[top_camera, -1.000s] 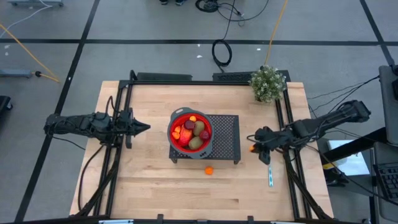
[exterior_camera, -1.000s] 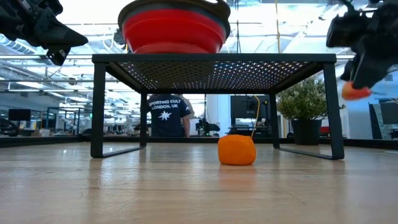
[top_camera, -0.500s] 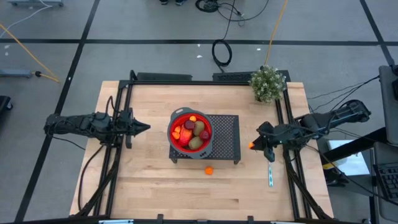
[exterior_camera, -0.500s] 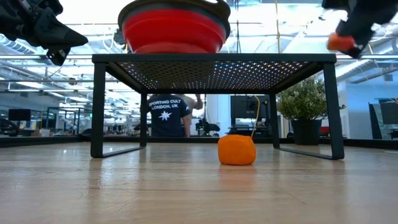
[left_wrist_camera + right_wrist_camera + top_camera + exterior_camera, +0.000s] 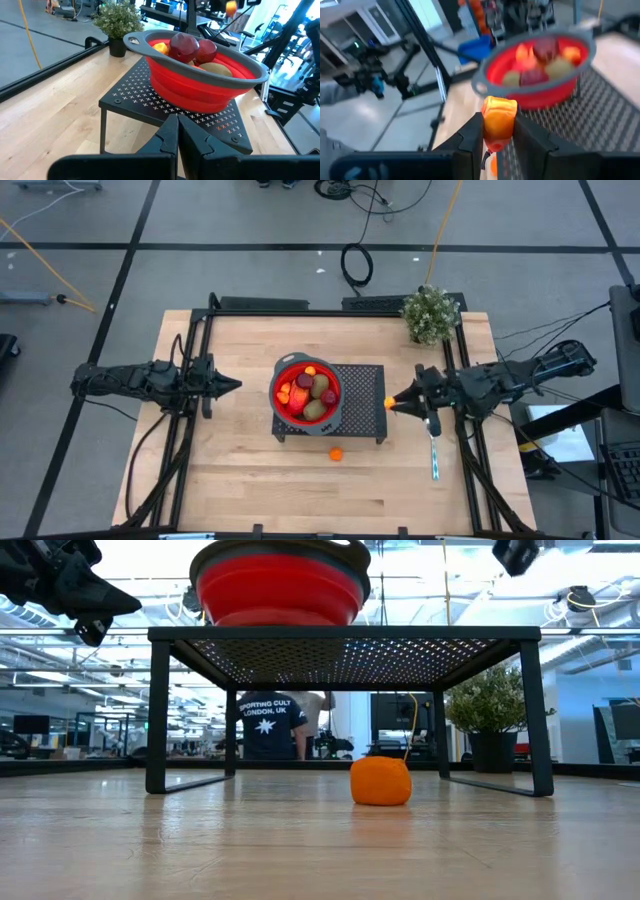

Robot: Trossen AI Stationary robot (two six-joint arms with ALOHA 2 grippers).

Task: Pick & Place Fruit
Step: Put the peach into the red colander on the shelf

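Observation:
A red bowl (image 5: 305, 391) holding several fruit pieces stands on a black mesh stand (image 5: 358, 412) in the middle of the table. One small orange ball (image 5: 336, 453) lies on the wood in front of the stand. Another orange ball (image 5: 389, 403) hangs in the air at the stand's right edge, with my right gripper (image 5: 394, 402) shut on it. My left gripper (image 5: 233, 385) waits shut to the left of the bowl, fingers (image 5: 177, 131) together and pointing at it. My right gripper pinches the orange ball's two sides (image 5: 498, 120) between its two fingers (image 5: 473, 134). The fingers come nearly level from the table's right side, pointing toward the bowl. The ball is lifted clear, above the level of the stand's top.
A potted green plant (image 5: 430, 313) stands at the far right corner. A thin pale-handled utensil (image 5: 435, 459) lies near the right edge, below my right arm. Black frame rails run along the table's left, right and far sides. A person shows in the room behind (image 5: 268, 725).
My right gripper has risen with the orange ball and gone toward the bowl, tipping from pointing steeply down to nearly level. The ball has stayed between the fingers and has climbed out of the low view's top. The other ball has not moved.

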